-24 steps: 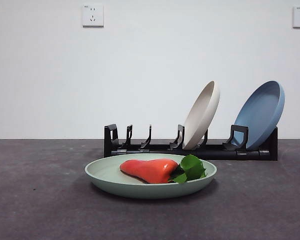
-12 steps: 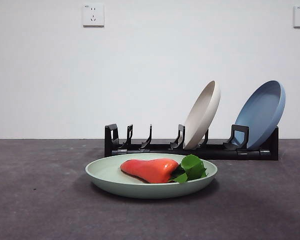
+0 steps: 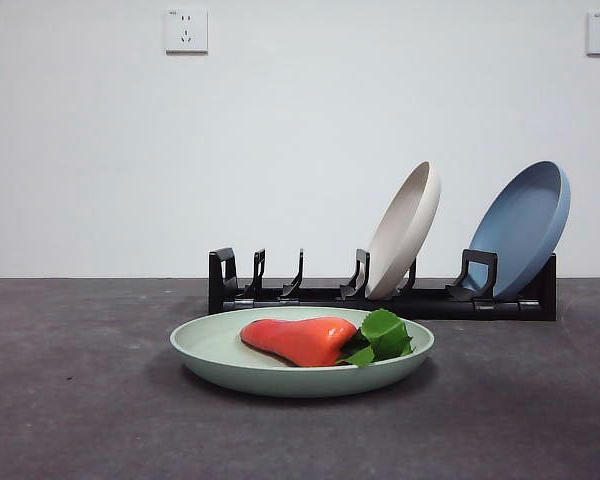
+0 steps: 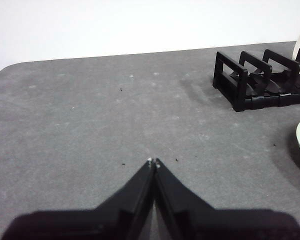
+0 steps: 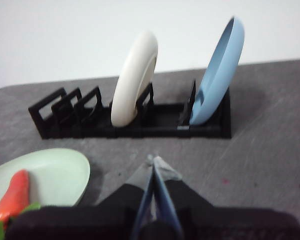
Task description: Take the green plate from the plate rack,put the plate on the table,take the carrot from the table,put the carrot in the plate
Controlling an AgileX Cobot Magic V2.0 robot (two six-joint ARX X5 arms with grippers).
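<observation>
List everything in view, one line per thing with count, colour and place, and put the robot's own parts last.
green plate: 1, pale mint green, flat on the table in front of the rack.
carrot: 1, orange-red with green leaves, lying in the green plate.
plate rack: 1, black, on the table behind the green plate.
beige plate: 1, beige, leaning in a middle slot of the rack.
blue plate: 1, blue, leaning in the rack's end slot.
table: 1, dark grey.
wall sockets: 2, white, high on the wall.
left end effector: 1, black, shut, over bare table away from the plate.
right end effector: 1, black, shut, facing the rack.
</observation>
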